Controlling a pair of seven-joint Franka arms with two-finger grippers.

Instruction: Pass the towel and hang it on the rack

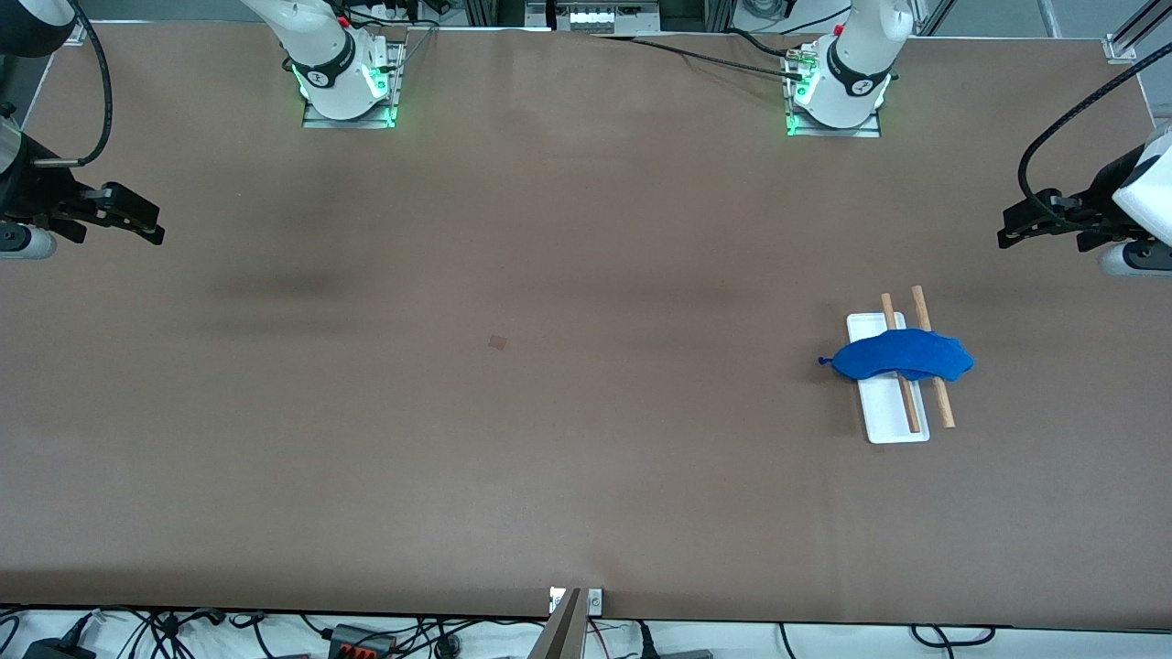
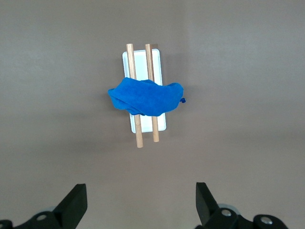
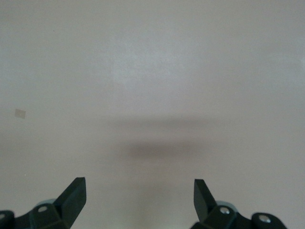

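Observation:
The bright blue towel (image 1: 902,355) lies draped across both wooden rods of the rack (image 1: 893,416), which stands on the brown table toward the left arm's end. The towel's small loop tag sticks out at one corner. In the left wrist view the towel (image 2: 145,97) covers the middle of the rods, and the rack's white base (image 2: 143,59) shows under them. My left gripper (image 1: 1007,231) is open and empty, up over the table's edge at the left arm's end, its fingers (image 2: 76,202) wide apart. My right gripper (image 1: 154,227) is open and empty over the right arm's end, over bare table (image 3: 139,195).
A small square mark (image 1: 497,342) is on the table's middle and also shows in the right wrist view (image 3: 20,113). A metal bracket (image 1: 575,601) sits at the table's near edge, with cables below it. Both arm bases stand along the edge farthest from the front camera.

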